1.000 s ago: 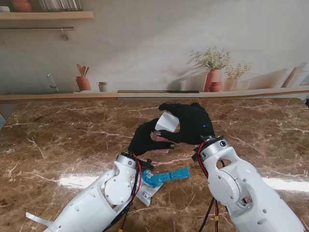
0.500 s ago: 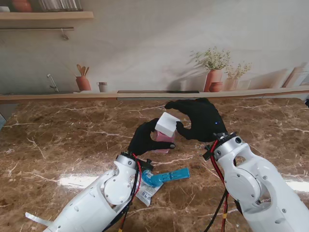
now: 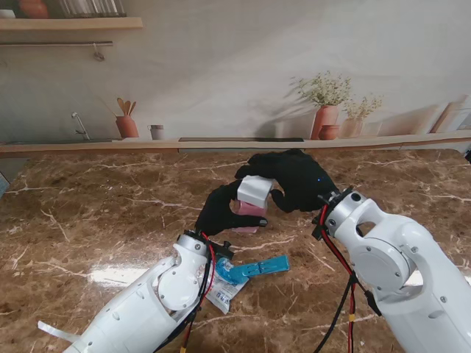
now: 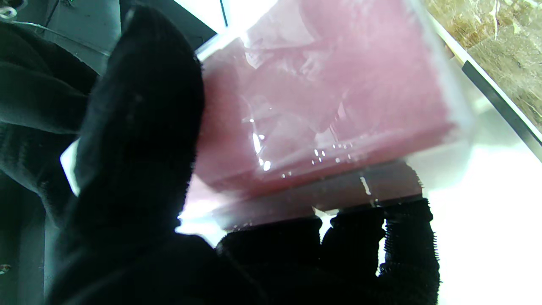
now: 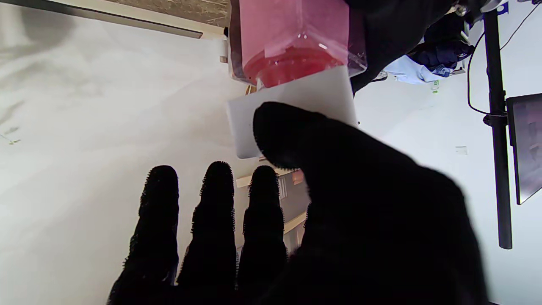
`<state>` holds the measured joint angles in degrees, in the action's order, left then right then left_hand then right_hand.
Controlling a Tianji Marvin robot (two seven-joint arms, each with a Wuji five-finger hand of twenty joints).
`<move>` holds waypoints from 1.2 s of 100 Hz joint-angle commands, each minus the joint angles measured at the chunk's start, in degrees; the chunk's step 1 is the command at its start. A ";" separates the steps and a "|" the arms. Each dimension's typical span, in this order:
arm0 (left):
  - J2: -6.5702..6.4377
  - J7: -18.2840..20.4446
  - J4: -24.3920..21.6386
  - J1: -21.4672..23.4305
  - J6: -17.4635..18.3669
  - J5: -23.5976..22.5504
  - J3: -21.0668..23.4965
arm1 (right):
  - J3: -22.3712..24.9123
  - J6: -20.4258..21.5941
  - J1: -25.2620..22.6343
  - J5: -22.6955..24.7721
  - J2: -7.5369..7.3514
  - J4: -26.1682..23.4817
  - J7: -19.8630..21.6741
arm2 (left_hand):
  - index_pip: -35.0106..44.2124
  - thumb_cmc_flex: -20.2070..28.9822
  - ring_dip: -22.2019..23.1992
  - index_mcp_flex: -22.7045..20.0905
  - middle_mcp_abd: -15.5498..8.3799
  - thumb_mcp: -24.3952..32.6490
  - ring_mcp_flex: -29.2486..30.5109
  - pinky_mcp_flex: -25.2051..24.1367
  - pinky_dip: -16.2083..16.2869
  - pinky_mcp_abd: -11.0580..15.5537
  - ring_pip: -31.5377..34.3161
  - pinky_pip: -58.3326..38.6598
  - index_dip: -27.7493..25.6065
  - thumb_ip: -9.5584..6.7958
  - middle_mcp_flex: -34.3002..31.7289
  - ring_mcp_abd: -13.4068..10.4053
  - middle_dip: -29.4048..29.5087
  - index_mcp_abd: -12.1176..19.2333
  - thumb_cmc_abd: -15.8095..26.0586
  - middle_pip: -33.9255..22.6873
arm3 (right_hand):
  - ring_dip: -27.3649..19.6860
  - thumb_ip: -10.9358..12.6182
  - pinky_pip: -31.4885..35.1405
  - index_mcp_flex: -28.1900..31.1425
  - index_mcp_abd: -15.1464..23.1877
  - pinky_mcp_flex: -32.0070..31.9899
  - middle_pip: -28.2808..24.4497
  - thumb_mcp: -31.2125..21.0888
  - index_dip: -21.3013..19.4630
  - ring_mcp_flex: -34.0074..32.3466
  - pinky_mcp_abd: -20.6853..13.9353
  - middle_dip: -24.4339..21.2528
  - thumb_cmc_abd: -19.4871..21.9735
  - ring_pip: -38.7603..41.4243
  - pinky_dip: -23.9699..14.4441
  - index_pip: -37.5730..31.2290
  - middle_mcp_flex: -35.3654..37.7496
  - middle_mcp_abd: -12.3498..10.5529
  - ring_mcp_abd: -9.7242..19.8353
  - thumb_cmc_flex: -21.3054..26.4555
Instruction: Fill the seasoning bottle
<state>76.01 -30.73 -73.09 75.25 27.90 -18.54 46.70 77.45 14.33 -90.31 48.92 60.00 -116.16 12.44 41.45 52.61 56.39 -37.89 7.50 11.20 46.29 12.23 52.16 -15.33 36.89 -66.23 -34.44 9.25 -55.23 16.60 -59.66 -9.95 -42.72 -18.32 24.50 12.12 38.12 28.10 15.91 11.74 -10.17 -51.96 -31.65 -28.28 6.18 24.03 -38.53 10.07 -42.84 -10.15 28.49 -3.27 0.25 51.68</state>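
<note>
The left robot hand point(image 3: 223, 208) gripped the clear square seasoning bottle of pink contents point(image 3: 249, 211) in the air above the table point(image 3: 88, 220). The right robot hand point(image 3: 294, 180), at its three o'clock, pinched the white square cap point(image 3: 255, 190) atop it.

I see the seasoning bottle point(image 3: 250, 213) held up over the mid-tabletop point(image 3: 88, 213), its cap point(image 3: 255, 190) on top, left hand point(image 3: 221, 209) left, right hand point(image 3: 294, 180) right; a packet point(image 3: 246, 271) lies nearer to me.

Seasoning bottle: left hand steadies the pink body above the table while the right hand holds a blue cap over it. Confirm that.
Wrong on colour: the cap is white, as the stand view shows. The left hand does hold the pink seasoning bottle, and the right hand holds the cap over it.
</note>
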 commanded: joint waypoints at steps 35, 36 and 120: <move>0.18 -0.22 -0.77 0.17 -0.10 -0.02 -0.11 | -0.39 0.19 -0.09 -0.32 -0.15 0.53 1.96 | 13.38 12.94 2.52 -11.01 -6.48 22.23 3.64 -1.03 1.01 2.81 7.78 0.88 -4.60 0.71 -4.19 -2.29 -1.97 18.98 20.88 -2.64 | -0.45 -5.35 0.34 2.06 1.63 1.14 -0.69 -1.61 -1.67 -0.46 -0.52 -1.23 -0.70 1.70 -2.31 -2.15 1.52 -1.40 1.13 -3.11; 0.18 -0.21 -0.78 0.17 -0.10 -0.02 -0.10 | -0.35 0.17 -0.14 -0.33 -0.14 0.54 1.89 | 13.40 12.91 2.52 -11.03 -6.51 22.21 3.66 -1.03 1.01 2.81 7.79 0.88 -4.61 0.73 -4.26 -2.30 -1.99 19.00 20.84 -2.67 | -0.43 -5.32 0.37 2.08 1.61 1.19 -0.71 -1.60 -1.67 -0.54 -0.50 -1.22 -0.74 1.73 -2.32 -2.16 1.60 -1.39 1.17 -3.23; 0.29 -0.77 -1.78 0.85 -0.83 0.39 0.23 | -1.19 -0.38 -3.51 5.18 0.86 3.59 -8.30 | 13.35 13.05 2.52 -10.98 -6.47 22.29 3.58 -1.30 0.98 2.65 7.59 1.14 -4.68 0.72 -4.12 -2.29 -1.95 18.92 20.89 -2.64 | 14.55 -11.85 7.15 3.22 -5.70 7.10 -11.56 13.13 0.71 -8.48 -1.27 13.94 9.85 18.83 -3.67 -1.54 12.28 -3.73 3.66 -28.00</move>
<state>75.92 -30.95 -73.91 76.25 27.06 -18.33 46.84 76.70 14.51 -92.66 53.92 60.60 -113.30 3.59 41.45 52.61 56.39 -37.89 7.50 11.20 46.29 12.21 52.16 -15.33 36.89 -66.23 -34.46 9.26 -55.24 16.60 -59.66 -9.95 -42.72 -18.32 36.69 2.94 42.74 28.90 12.23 17.70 -15.28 -39.48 -31.26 -35.10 5.78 34.12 -29.18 26.69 -44.88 -10.29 36.48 -4.25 2.39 26.32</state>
